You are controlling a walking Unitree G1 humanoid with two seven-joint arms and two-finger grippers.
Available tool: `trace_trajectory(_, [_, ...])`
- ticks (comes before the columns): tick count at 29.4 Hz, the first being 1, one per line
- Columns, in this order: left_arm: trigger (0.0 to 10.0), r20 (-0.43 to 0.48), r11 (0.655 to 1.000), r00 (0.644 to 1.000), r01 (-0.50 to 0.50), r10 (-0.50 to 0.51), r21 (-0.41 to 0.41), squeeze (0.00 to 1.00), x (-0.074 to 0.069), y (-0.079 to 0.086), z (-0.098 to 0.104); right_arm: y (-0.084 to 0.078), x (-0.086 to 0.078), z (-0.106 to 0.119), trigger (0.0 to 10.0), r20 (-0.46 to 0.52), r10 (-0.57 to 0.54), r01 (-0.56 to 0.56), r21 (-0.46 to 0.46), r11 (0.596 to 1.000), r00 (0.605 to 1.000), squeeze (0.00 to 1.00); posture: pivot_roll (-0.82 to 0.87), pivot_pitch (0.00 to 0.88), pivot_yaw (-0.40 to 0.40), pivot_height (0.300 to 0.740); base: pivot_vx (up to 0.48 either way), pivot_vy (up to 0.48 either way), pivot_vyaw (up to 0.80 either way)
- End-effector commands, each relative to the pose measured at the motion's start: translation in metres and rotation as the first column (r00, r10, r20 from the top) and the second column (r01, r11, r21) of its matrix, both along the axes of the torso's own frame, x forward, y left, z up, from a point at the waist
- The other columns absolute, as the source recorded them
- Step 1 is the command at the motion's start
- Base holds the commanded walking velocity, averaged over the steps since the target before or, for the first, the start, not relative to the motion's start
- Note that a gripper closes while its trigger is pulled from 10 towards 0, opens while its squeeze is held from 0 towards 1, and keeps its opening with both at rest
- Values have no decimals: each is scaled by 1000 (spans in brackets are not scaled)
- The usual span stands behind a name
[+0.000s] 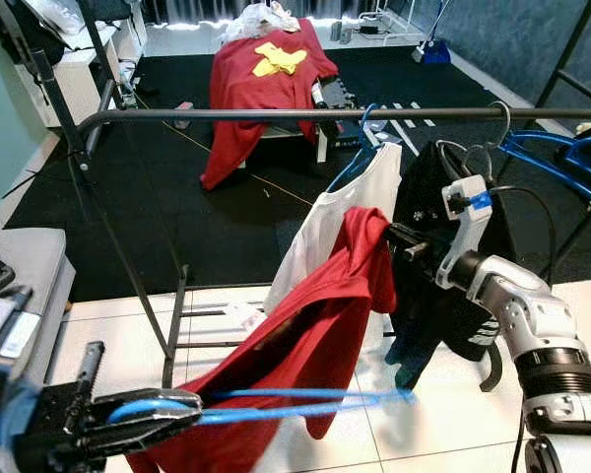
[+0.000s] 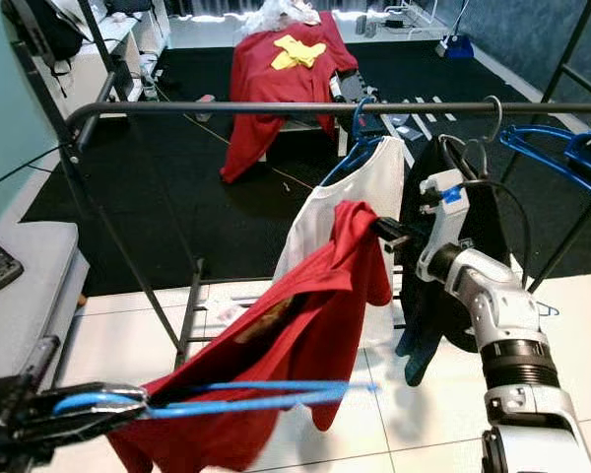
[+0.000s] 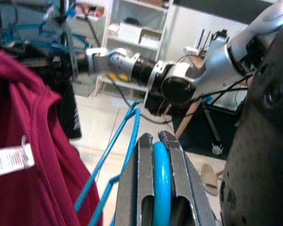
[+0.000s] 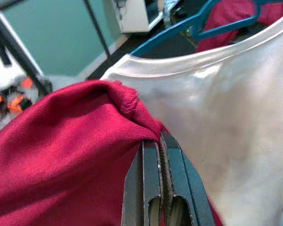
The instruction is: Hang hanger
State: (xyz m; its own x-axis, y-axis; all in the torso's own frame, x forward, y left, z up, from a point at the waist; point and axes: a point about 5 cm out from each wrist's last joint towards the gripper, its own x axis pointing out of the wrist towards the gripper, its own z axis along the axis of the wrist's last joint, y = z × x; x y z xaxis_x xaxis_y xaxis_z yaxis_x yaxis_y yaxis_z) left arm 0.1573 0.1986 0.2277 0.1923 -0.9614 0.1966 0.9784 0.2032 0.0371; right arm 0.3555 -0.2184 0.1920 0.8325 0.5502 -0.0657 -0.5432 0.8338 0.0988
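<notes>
A blue hanger (image 1: 276,404) lies nearly level at the bottom of the head views, its hook pinched in my shut left gripper (image 1: 163,409). In the left wrist view the blue hook (image 3: 161,183) sits between the fingers. A red shirt (image 1: 315,335) hangs behind the hanger and rises to the right. My right gripper (image 1: 399,238) is shut on the shirt's upper edge, and the right wrist view shows red cloth (image 4: 75,155) nipped at the fingertips. The black clothes rail (image 1: 325,114) runs across above, with a white shirt (image 1: 360,202) on a blue hanger and a black garment (image 1: 443,256) hanging from it.
More blue hangers (image 1: 561,158) hang at the rail's right end. The rack's black legs (image 1: 172,325) stand on the white tiles at left. A red cloth with a yellow patch (image 1: 266,74) covers furniture on the black carpet behind. A grey seat (image 1: 25,266) is at left.
</notes>
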Motion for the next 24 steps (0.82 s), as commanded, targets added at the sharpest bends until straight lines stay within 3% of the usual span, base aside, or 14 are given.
trace_trajectory(1, [7020,-15,1000,1000,-12,12,-13,0,0,-1,-2,-2,-1,-1,0,14,-19,19,-20,1000,1000,0,-65,104,-1,740,0,0,0])
trace_trajectory(4, [6627,46,986,993,-102,109,-134,0,13,-2,9,15,-8,-13,0,-19,80,-81,-73,994,997,0,-66,104,-1,740,0,0,0])
trace_trajectory(5, [8706,29,899,953,-275,303,-341,0,38,0,19,43,-18,-26,0,-50,214,-218,-76,973,975,0,-61,103,-3,740,0,0,0])
trace_trajectory(6, [8706,29,899,953,-275,303,-341,0,38,0,19,43,-18,-26,0,-50,214,-218,-76,973,975,0,-61,103,-3,740,0,0,0])
trace_trajectory(7, [7882,-84,755,893,-421,442,-503,0,60,2,21,68,-28,-35,0,-64,316,-319,-46,947,947,0,-61,103,-2,740,0,0,0])
trace_trajectory(8, [7882,-84,755,893,-421,442,-503,0,60,2,21,68,-28,-35,0,-64,316,-319,-46,947,947,0,-61,103,-2,740,0,0,0])
trace_trajectory(9, [7725,-233,607,823,-546,518,-577,0,79,2,15,87,-36,-38,0,-62,386,-388,-11,922,920,0,-63,102,-1,740,0,0,0])
trace_trajectory(10, [7725,-233,607,823,-546,518,-577,0,79,2,15,87,-36,-38,0,-62,386,-388,-11,922,920,0,-63,102,-1,740,0,0,0])
trace_trajectory(11, [7333,-364,489,747,-648,556,-583,0,93,0,4,100,-41,-39,0,-54,428,-427,21,904,902,0,-64,104,1,740,0,0,0])
trace_trajectory(14, [7333,-427,436,703,-698,569,-567,0,99,-2,-5,105,-42,-39,0,-48,443,-441,37,897,895,0,-64,104,1,740,0,0,0])
trace_trajectory(15, [6941,-499,371,656,-743,566,-557,0,105,-3,-14,111,-44,-39,0,-41,456,-453,52,890,889,0,-65,103,-1,740,0,0,0])
trace_trajectory(18, [6941,-499,371,656,-743,566,-557,0,105,-3,-14,111,-44,-39,0,-41,456,-453,52,890,889,0,-65,103,-1,740,0,0,0])
trace_trajectory(22, [7882,-614,196,522,-832,591,-519,0,119,3,-18,122,-48,-40,0,-30,475,-471,86,878,879,0,-58,101,-1,740,0,0,0])
trace_trajectory(24, [8275,-620,164,488,-848,615,-504,0,122,7,-15,125,-51,-44,0,-42,492,-489,71,869,869,0,-58,101,-1,740,0,0,0])
